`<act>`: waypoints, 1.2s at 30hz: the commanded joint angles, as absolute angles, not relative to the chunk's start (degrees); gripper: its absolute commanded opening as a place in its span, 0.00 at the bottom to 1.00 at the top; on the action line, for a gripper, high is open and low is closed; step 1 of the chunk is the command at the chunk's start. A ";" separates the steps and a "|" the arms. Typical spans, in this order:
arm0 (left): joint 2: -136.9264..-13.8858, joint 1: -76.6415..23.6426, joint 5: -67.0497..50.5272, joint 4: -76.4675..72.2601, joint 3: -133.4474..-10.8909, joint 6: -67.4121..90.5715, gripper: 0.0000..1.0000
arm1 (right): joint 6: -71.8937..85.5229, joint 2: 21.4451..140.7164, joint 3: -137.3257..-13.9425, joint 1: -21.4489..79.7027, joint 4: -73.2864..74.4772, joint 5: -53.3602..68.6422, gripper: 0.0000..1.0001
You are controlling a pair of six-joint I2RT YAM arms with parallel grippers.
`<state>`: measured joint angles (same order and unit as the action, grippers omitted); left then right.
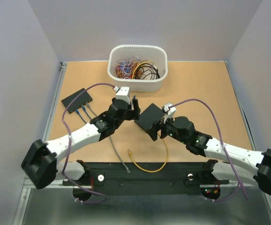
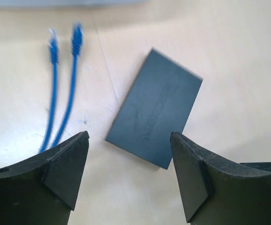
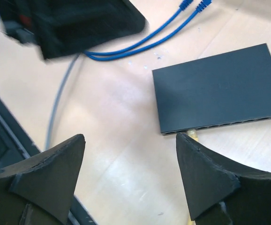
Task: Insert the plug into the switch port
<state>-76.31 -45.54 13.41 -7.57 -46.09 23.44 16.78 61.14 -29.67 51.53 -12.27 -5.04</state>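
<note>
Jaws apart on both: left gripper (image 2: pixel 128 176) and right gripper (image 3: pixel 131 180) empty, flanking switch (image 1: pixel 149 119), likely for access to its port edge. Yellow cable (image 1: pixel 149 166) enters switch port (image 3: pixel 191 132); plug (image 3: pixel 193 136) seemingly seated there, partly hidden.

I see even, bright overhead light on the table (image 1: pixel 196 93), with soft short shadows. My left wrist view is motion-blurred: the blue cables (image 2: pixel 63 89) smear and the black box (image 2: pixel 155 108) has fuzzy edges. My right wrist view is sharper, though the other gripper at its top blurs.
</note>
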 commanded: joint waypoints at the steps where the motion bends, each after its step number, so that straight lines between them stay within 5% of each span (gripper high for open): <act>1: -66.29 -45.35 21.87 -5.98 -41.49 23.20 0.81 | 21.18 56.96 -27.69 51.86 -13.45 -2.02 0.84; 11: -37.90 -45.00 56.91 -6.40 -24.71 35.60 0.92 | 25.22 52.65 -23.82 51.86 -12.48 -1.32 1.00; 18: -23.83 -45.70 62.76 -25.22 -9.86 19.35 0.88 | 26.63 49.92 -22.06 52.03 -12.66 -0.44 1.00; 29: -36.72 -44.48 68.30 -63.85 -2.12 -6.39 0.89 | 30.41 48.08 -22.24 52.03 -12.83 2.28 1.00; 36: -54.30 -34.64 60.66 -70.55 -3.60 -1.05 0.92 | 31.99 43.78 -19.87 51.94 -12.30 2.11 1.00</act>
<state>-50.63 -37.43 62.48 -59.99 -3.44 0.30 30.68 46.00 -21.19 51.57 -10.92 1.76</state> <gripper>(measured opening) 0.915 0.996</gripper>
